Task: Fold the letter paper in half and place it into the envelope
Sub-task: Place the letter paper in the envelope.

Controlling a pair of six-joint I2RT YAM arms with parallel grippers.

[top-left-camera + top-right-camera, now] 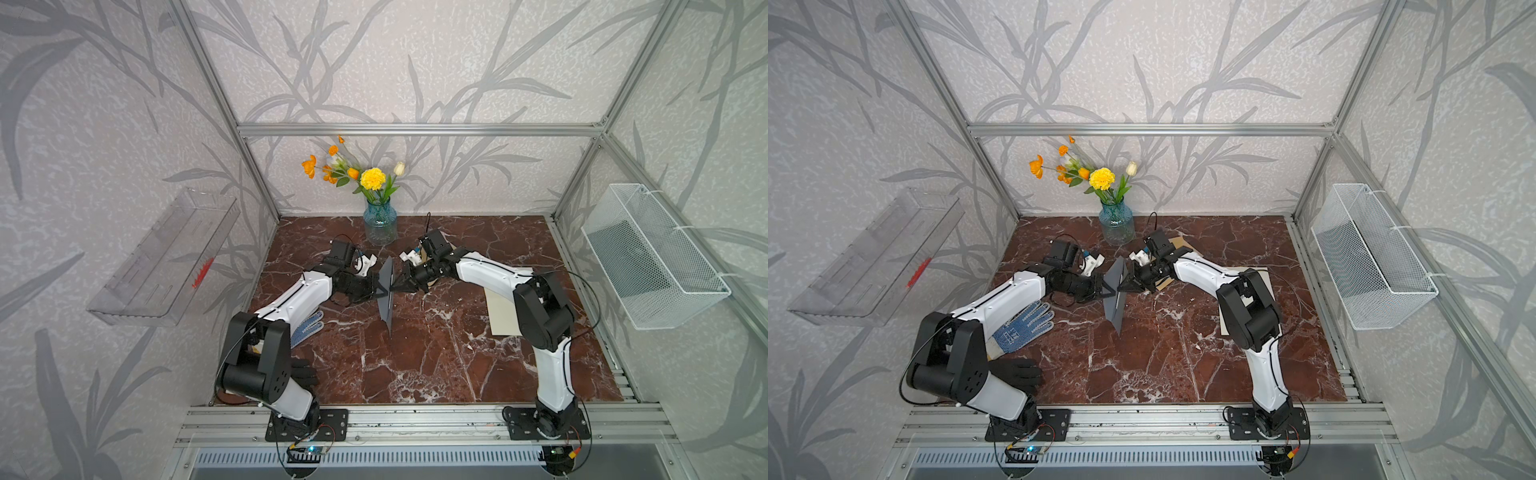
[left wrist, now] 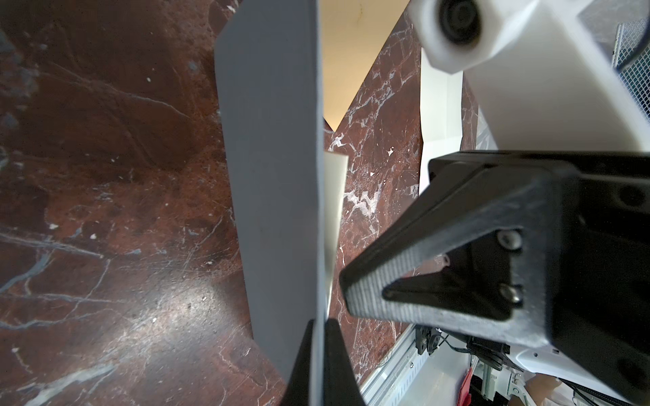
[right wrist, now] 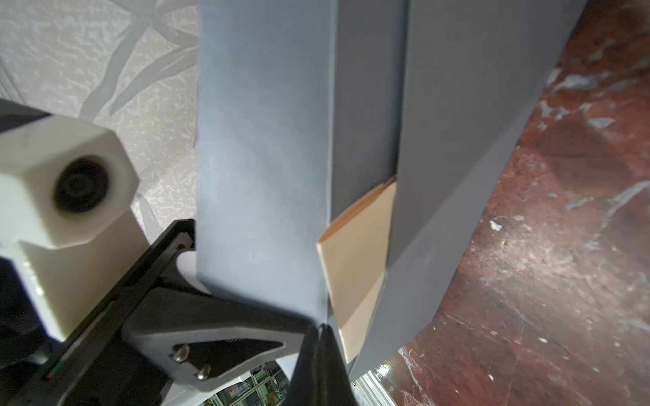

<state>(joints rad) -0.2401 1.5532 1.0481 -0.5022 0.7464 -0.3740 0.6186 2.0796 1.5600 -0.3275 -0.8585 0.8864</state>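
Just in front of the vase (image 1: 380,226), the grey envelope (image 1: 386,297) was held upright on edge above the marble table (image 1: 415,357), with an arm reaching in on either side of it. The left gripper (image 1: 379,291) had its jaws pinched tight on one grey edge. Seen from its wrist, the fingers (image 2: 337,369) had only the thin sheet between them. The right gripper (image 1: 394,287) came in from the opposite face and was likewise clamped hard on a grey panel of the envelope.

Between those grey panels sat what I took for the letter paper (image 3: 355,274), tan and folded and tucked partway inside, though the close view was too cramped for me to be sure of it.

Farther from the vase, on the right arm's side, a cream sheet (image 1: 500,318) lay flat on the table, partly under that arm.
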